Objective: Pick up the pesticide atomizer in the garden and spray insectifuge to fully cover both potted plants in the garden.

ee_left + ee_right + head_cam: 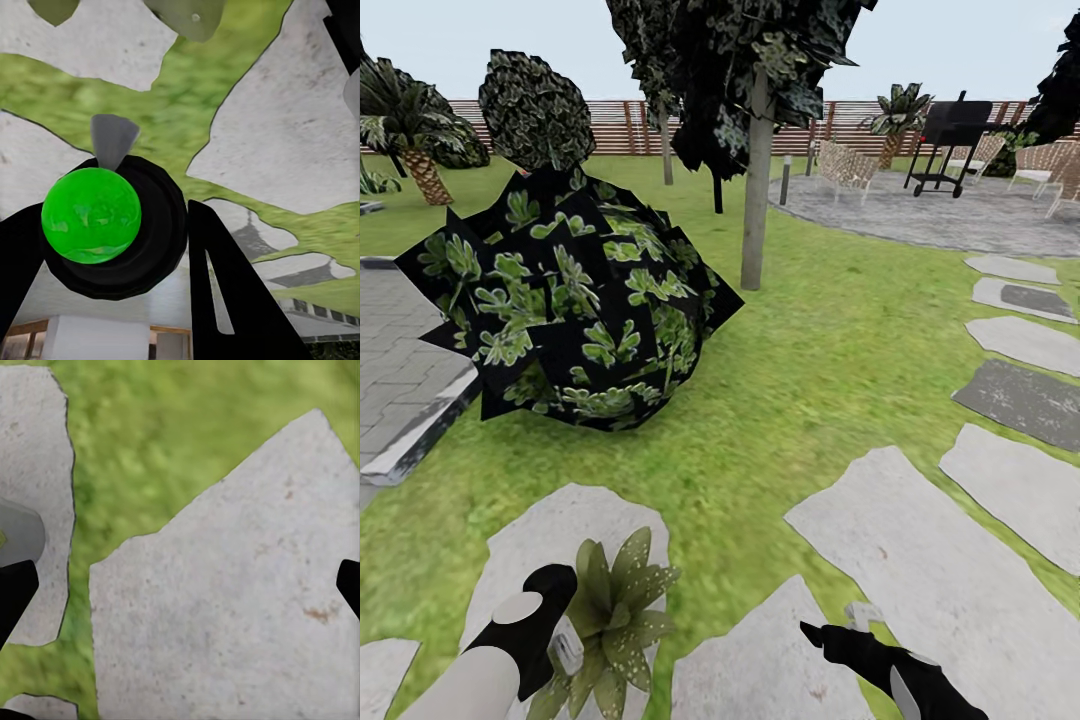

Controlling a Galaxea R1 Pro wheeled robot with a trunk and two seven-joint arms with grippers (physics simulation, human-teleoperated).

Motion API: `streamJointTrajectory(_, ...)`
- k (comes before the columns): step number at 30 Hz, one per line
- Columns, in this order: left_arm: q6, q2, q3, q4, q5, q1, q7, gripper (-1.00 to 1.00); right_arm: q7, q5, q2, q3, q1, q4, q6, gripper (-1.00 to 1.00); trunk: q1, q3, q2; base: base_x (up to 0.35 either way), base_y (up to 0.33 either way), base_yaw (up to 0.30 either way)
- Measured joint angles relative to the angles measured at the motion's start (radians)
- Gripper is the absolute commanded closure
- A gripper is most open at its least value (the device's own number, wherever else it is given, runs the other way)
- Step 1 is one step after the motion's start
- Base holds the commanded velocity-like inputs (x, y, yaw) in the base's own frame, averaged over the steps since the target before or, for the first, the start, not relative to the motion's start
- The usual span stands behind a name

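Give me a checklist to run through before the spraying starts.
1. Sprayer held: ok. The sprayer sits between the fingers of the left pincer.
2. Plant within reach: ok. One plant lies right beside the left pincer.
3. Nozzle aimed at the leaves: cannot tell. Leaf tips show ahead of it in the left wrist view, but the aim is unclear.
4. Right pincer out of the way: ok. It is open and empty over a stepping stone, apart from the plant.
5. Second plant located: cannot tell.
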Motion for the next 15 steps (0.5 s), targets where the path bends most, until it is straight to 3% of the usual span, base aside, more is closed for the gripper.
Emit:
streamJointTrajectory(6, 0.000, 0.000, 0.000, 0.000, 0.000, 0.000, 0.000, 1.00, 0.000, 0.000, 0.000, 0.000, 0.000, 0.000, 0.000, -1.00, 0.000, 0.000, 0.000, 0.000, 0.000, -0.001)
streamJointTrajectory(15, 0.000, 0.000, -0.001, 0.000, 0.000, 0.000, 0.000, 1.00, 0.000, 0.000, 0.000, 0.000, 0.000, 0.000, 0.000, -1.00, -0.034, 0.028, 0.063, 0.000, 0.000, 0.000)
